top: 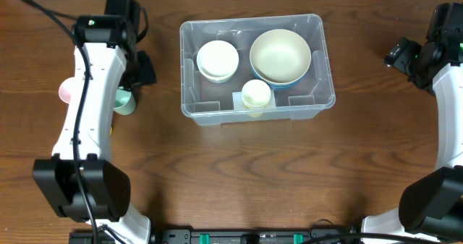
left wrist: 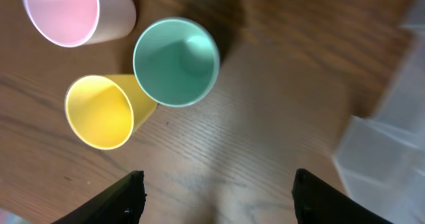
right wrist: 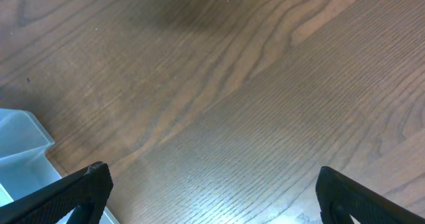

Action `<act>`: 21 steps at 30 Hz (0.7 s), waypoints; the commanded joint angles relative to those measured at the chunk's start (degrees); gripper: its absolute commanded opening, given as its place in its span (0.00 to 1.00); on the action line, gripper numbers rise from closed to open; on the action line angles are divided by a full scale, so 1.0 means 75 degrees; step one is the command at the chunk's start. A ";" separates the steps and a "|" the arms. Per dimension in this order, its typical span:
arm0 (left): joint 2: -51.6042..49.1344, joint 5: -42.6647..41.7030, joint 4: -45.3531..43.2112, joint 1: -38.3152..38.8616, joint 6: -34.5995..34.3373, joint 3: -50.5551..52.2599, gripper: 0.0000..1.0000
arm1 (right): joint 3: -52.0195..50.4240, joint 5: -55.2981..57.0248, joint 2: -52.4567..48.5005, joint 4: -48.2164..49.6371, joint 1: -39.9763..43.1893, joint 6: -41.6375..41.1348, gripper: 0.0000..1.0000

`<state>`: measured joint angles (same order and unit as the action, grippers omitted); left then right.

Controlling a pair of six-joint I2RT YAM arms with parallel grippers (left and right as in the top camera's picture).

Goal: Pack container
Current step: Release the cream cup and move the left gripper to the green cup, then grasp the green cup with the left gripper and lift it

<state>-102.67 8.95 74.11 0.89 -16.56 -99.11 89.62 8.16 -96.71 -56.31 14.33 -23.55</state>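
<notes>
inspector: overhead view first. surface?
clerk: dark brown wood-grain table (top: 239,171), nearly filling the frame; a white strip shows beyond its far edge. the container (top: 189,77) sits upper centre, long side across the frame.
inspector: contents?
clerk: a stack of cream bowls (top: 217,59) in its left half, a large cream bowl (top: 280,54) in the upper right, a pale yellow cup (top: 256,95) against the lower wall. outside, near the left edge, a pink cup (top: 65,91) and a green cup (top: 124,101) lie partly under the left arm.
inspector: pincers there?
clerk: left pincer (top: 145,70) sits left of the container, right pincer (top: 398,56) at the far right, well apart from it.
inspector: left wrist view.
clerk: same wood. pink cup (left wrist: 63,11) upper left, green cup (left wrist: 176,61) upper centre, touching a yellow cup (left wrist: 99,111) at middle left. all three mouths face the camera, nothing seen inside. a container corner (left wrist: 385,151) shows at the right edge. the left pincer's fingers (left wrist: 126,197) stand apart at the bottom, nothing between them.
inspector: right wrist view.
clerk: bare wood grain, a container corner (right wrist: 20,157) in the lower left. the right pincer's fingers (right wrist: 80,191) stand wide apart, holding nothing.
</notes>
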 commanded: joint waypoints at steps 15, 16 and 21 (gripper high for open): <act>-0.0015 -0.0318 -0.2687 -0.0545 0.0382 0.2798 0.70 | 0.0020 0.0029 0.0003 -0.0012 0.0038 -0.0111 0.99; -0.0015 -0.0318 -0.2827 -0.0545 0.0440 0.2917 0.70 | 0.0020 0.0029 0.0003 -0.0009 0.0038 -0.0114 0.99; -0.0017 -0.0318 -0.3506 -0.0545 0.0662 0.3378 0.65 | 0.0020 0.0029 0.0003 -0.0012 0.0038 -0.0114 0.99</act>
<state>-102.74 6.39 48.95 -3.18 -13.43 -75.07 89.62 8.16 -96.71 -56.34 14.35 -23.55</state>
